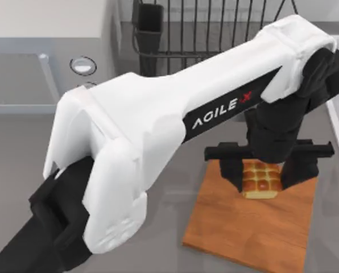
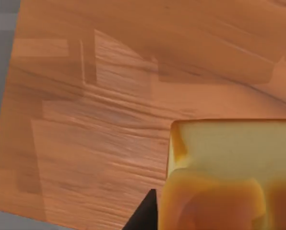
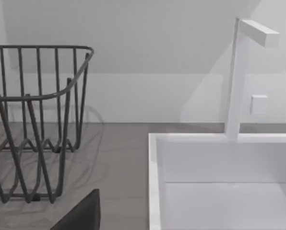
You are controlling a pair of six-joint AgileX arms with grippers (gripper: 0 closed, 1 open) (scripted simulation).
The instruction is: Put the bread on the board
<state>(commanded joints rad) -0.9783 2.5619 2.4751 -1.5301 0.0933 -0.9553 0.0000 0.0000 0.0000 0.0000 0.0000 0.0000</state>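
**Bread held over the board's far end**

"AGILEX" reads along the left arm (image 1: 215, 96), which reaches across the counter (image 1: 21, 148) from lower left. Left gripper (image 1: 261, 173): dark fingers (image 1: 231, 173) clamped on either side of the bread (image 1: 261, 179), at the far end of the board (image 1: 255, 219). Whether the loaf touches the wood, cannot tell. Behind: wire rack (image 1: 215, 28). Right wrist view faces a white sink (image 3: 220, 182) and tap (image 3: 239, 72); right gripper's fingers, cannot tell.

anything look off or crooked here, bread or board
Nothing stands out. The board lies flat, turned slightly on the table. The bread sits upright between the left gripper fingers over the board's far end, intact.
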